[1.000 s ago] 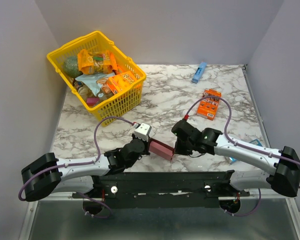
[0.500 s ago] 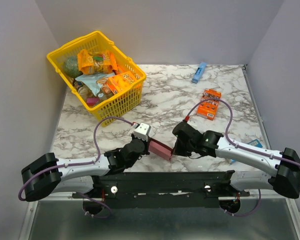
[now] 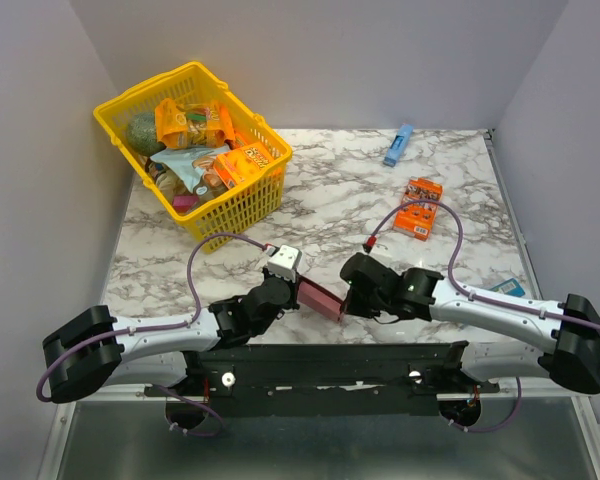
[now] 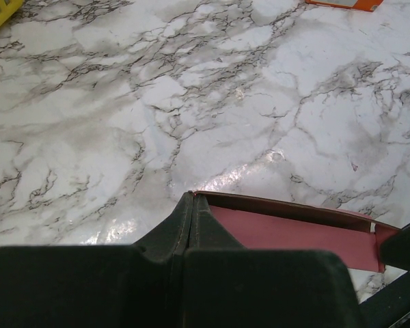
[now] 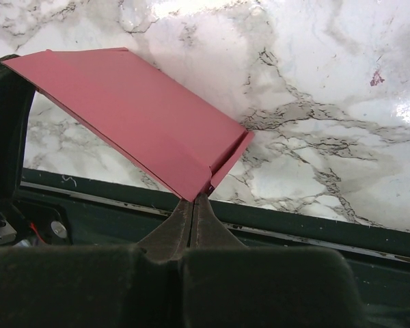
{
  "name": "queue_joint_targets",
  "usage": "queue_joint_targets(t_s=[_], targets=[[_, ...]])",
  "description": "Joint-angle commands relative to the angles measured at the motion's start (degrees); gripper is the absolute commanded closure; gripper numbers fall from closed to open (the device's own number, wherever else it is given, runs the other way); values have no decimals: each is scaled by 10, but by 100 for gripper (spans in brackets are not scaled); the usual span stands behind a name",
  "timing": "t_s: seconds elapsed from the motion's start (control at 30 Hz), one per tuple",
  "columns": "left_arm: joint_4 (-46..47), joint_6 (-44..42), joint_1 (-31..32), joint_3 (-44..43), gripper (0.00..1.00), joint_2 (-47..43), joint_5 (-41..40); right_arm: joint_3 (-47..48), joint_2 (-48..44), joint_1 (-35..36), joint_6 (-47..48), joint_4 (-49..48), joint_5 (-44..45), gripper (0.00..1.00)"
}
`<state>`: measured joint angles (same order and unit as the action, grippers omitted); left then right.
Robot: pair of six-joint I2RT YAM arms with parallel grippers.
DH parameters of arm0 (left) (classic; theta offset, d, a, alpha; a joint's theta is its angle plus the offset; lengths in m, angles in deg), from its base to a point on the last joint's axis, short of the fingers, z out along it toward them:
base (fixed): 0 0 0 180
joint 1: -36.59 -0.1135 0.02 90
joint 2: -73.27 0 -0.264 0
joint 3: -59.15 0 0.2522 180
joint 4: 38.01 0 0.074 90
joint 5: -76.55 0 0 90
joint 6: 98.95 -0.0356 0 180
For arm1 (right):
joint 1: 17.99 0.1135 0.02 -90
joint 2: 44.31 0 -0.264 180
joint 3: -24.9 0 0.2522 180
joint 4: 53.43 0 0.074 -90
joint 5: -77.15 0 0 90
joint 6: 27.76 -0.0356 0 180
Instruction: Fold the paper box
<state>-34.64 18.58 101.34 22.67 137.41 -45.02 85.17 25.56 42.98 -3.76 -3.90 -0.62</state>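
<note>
Your marble table (image 3: pixel 330 200) has the yellow basket (image 3: pixel 250 205) of snack packs parked at the far left. The pink paper box (image 3: pixel 321 299) is down at the near edge, right between your two arms, with one end in each pincer. Your left pincer (image 3: pixel 292 295) is squeezed fully closed on the box's left corner. Your right pincer (image 3: pixel 352 300) is clamped just as tight on the folded edge at the other end, and the box tilts up from there. Further back on the right you've got an orange snack box (image 3: pixel 418 207), and well beyond it a slim blue box (image 3: pixel 398 145) near the back wall.
</note>
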Motion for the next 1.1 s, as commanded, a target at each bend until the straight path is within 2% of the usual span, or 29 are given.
queue_joint_targets(t_s=[0.0, 0.17, 0.3, 0.4, 0.47, 0.5, 0.53, 0.63, 0.73, 0.9, 0.97, 1.07], targets=[[-61, 25, 18, 6, 100, 14, 42, -32, 37, 14, -18, 46, 10, 100], [-58, 24, 17, 4, 100, 16, 42, -29, 40, 18, -11, 59, 18, 100], [-63, 20, 18, 3, 100, 18, 42, 28, 42, 18, 25, 104, 37, 100], [-62, 13, 18, 4, 100, 14, 42, 65, 47, 18, 59, 148, 51, 91], [-62, 7, 18, 1, 100, 14, 45, 86, 43, 18, 76, 163, 59, 82], [-63, 5, 18, 0, 100, 16, 46, 90, 40, 18, 80, 165, 61, 76], [-63, 3, 17, 0, 100, 18, 48, 93, 31, 18, 83, 168, 67, 63], [-62, 3, 18, -2, 100, 24, 53, 91, 10, 19, 104, 161, 69, 48], [-62, 5, 18, -3, 100, 27, 54, 83, -12, 19, 122, 148, 73, 43], [-67, 6, 18, -4, 100, 24, 53, 83, -21, 19, 110, 153, 93, 44], [-68, 4, 18, -4, 100, 23, 54, 88, -17, 18, 109, 153, 100, 50], [-68, 2, 17, -4, 100, 23, 57, 104, 1, 19, 114, 155, 115, 52]])
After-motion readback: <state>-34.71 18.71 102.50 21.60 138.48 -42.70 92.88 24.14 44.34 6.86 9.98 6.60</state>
